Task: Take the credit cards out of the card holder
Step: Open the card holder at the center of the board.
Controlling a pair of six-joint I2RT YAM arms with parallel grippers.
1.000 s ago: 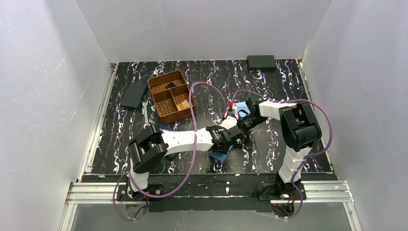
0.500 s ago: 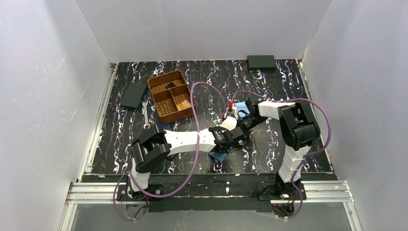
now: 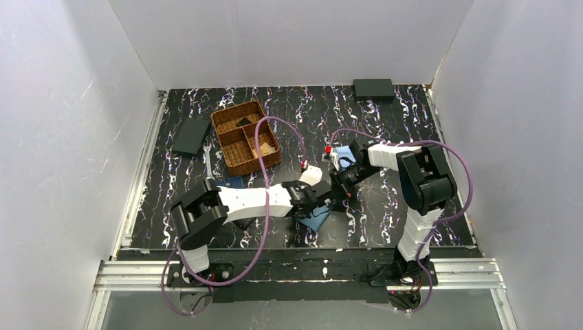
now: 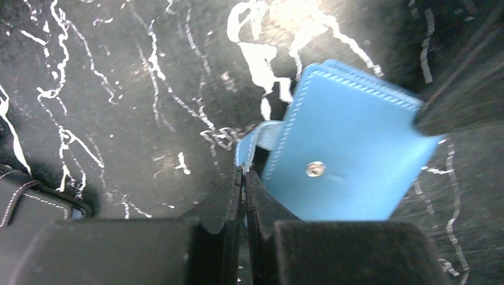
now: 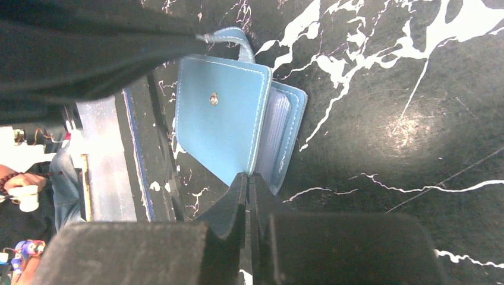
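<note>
1. The black marbled table [image 3: 405, 213] filled the booth floor. Near its front lay the card holder [image 5: 220, 124], half open, pale credit cards [image 5: 274, 127] tucked inside.
2. The left gripper [image 4: 245, 172] pinched its strap; the right gripper [image 5: 248, 177] was closed on a cover edge.
3. The left arm [image 3: 254, 201] had swung leftward since a second before.
4. Beyond stood a wicker basket [image 3: 218, 137], then white walls [image 3: 289, 41].

Counter [image 3: 385, 124]: black marble pattern with white and faint violet veining. Card holder [image 4: 350, 160]: steel-blue cover, paler stitched border, one silver stud; inner leaves [image 5: 275, 133] pale grey-blue. Left tool [image 4: 244, 178] and right tool [image 5: 246, 181]: black. Basket [image 3: 237, 108], toward far-left corner: brown weave. Box [image 3: 372, 88] at far-right corner: plain black. Wallet [image 3: 191, 136] by left edge: dark, unpatterned
</note>
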